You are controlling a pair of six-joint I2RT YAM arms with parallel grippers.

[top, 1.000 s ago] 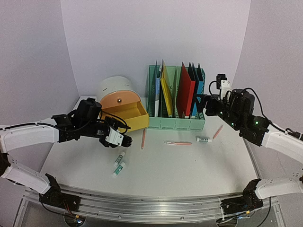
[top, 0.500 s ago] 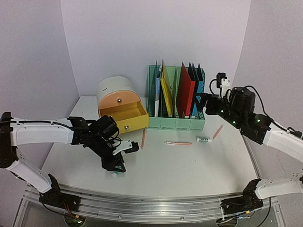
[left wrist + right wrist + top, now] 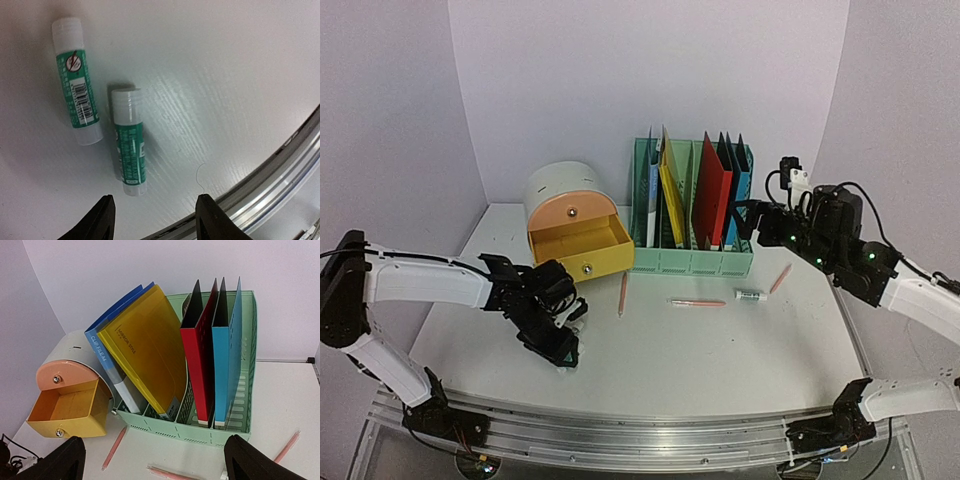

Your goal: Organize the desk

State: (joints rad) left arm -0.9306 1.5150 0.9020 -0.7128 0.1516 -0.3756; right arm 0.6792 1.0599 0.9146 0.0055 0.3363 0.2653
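The desk (image 3: 720, 350) is a white tabletop with a silver rail (image 3: 650, 435) along its front. My left gripper (image 3: 558, 350) points down at the front left of it, hiding what lies beneath in the top view. In the left wrist view two green-and-white glue sticks lie side by side, one (image 3: 77, 87) farther off and one (image 3: 129, 142) nearer. The left gripper (image 3: 155, 214) is open and empty, and the nearer stick's end lies just ahead of its left finger. My right gripper (image 3: 752, 222) hovers open in front of the rack, holding nothing (image 3: 157, 462).
A mint-green rack (image 3: 692, 258) holds blue, yellow and red folders. A round grey drawer unit (image 3: 560, 185) has its yellow drawer (image 3: 582, 245) pulled open. Three pink pens (image 3: 622, 294) (image 3: 698, 302) (image 3: 780, 279) and another glue stick (image 3: 751, 295) lie before the rack.
My left arm has swung from beside the yellow drawer down and toward the front, and now sits over the two glue sticks. The right arm has barely moved.
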